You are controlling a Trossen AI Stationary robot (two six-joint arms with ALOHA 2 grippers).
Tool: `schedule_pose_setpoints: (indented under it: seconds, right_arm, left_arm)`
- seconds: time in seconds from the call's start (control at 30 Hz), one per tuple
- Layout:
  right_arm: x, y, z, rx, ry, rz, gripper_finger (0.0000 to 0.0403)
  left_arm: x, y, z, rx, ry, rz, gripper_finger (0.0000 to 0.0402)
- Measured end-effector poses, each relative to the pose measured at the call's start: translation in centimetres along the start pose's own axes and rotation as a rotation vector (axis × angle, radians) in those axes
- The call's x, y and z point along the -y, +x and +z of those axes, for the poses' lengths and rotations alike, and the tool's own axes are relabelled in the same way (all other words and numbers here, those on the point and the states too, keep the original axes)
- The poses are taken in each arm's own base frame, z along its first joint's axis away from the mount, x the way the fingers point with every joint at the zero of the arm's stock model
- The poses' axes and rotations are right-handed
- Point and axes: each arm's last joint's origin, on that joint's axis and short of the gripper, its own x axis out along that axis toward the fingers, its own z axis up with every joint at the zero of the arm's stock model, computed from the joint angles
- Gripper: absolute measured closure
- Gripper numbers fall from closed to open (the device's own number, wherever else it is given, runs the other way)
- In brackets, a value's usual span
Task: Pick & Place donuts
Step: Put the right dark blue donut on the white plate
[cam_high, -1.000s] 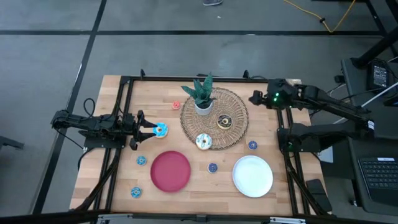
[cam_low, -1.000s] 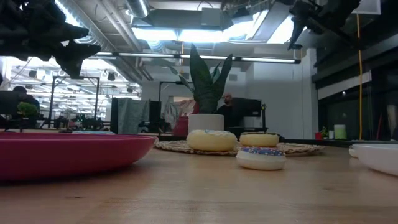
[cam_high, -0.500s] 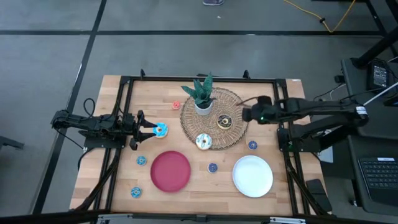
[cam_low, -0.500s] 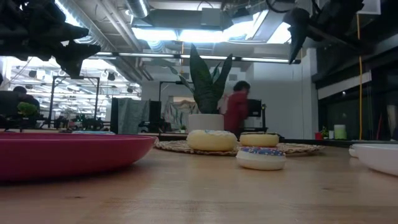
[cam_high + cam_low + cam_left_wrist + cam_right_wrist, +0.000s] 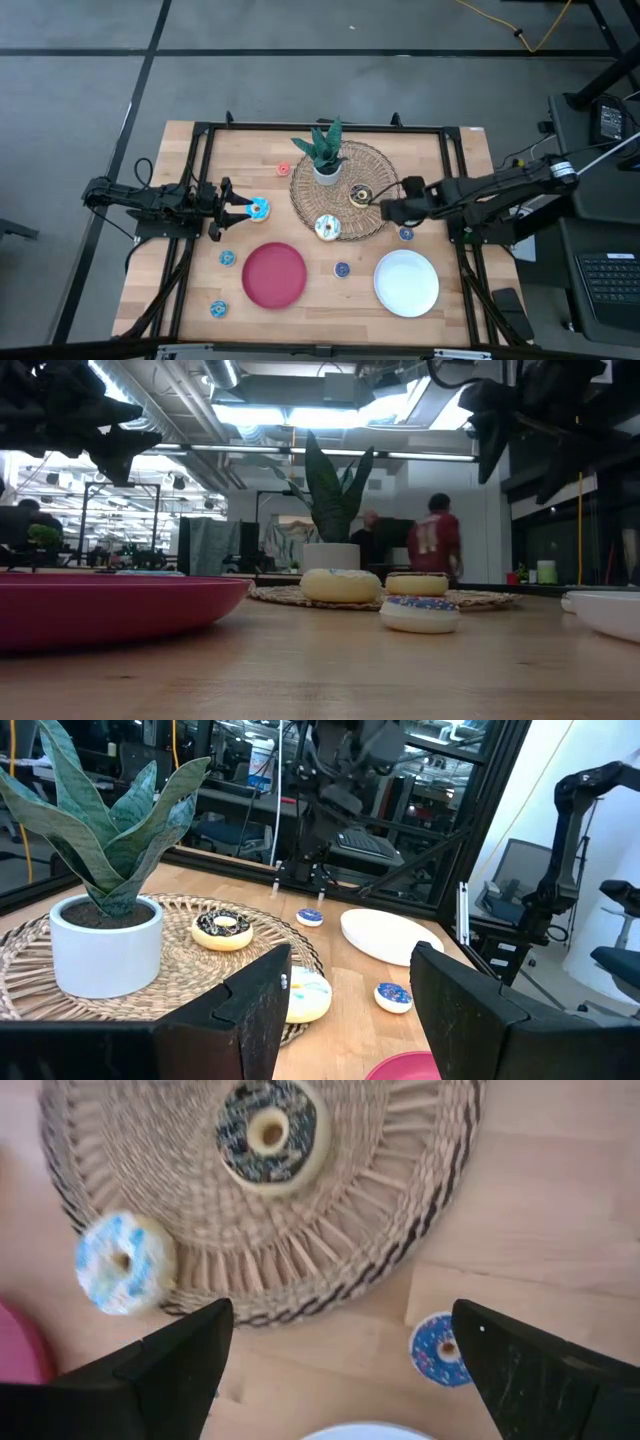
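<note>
High view: right gripper [image 5: 385, 207] over the woven mat [image 5: 385, 160] edge, jaws spread wide, empty. Chocolate donut [image 5: 361, 195] and sprinkled donut [image 5: 327, 228] on the mat. Left gripper [image 5: 240, 209] left of the mat, half open near the blue donut [image 5: 259, 209].

Even, bright overhead light on the table [image 5: 190, 290]; shadows soft and short. Low view backlit by ceiling lights [image 5: 300, 410], so arms read as silhouettes, near plate [image 5: 110, 605] soft. Right wrist view motion-blurred, sprinkled donut [image 5: 123, 1262] smeared.

Cream donut [image 5: 340, 585] and perhaps two smaller ones sit beside red plate [image 5: 110, 605]
</note>
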Motion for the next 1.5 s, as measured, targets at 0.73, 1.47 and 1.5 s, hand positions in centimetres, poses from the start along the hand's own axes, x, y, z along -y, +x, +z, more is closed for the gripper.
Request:
schedule_pose_setpoints:
  seconds: [0.73,1.47,1.5]
  right_arm:
    - [-1.2,5.0,-5.8,-0.100,-0.338,-0.229,0.0027]
    - [-1.3,9.5,-7.5,-0.123,-0.540,-0.410,0.0027]
    - [-1.3,9.5,-7.5,-0.124,-0.539,-0.410,0.0027]
  left_arm:
    - [0.0,0.0,0.0,0.000,0.000,0.000,0.0203]
    - [0.0,0.0,0.0,0.000,0.000,0.000,0.0203]
    - [0.0,0.0,0.0,0.000,0.000,0.000,0.0203]
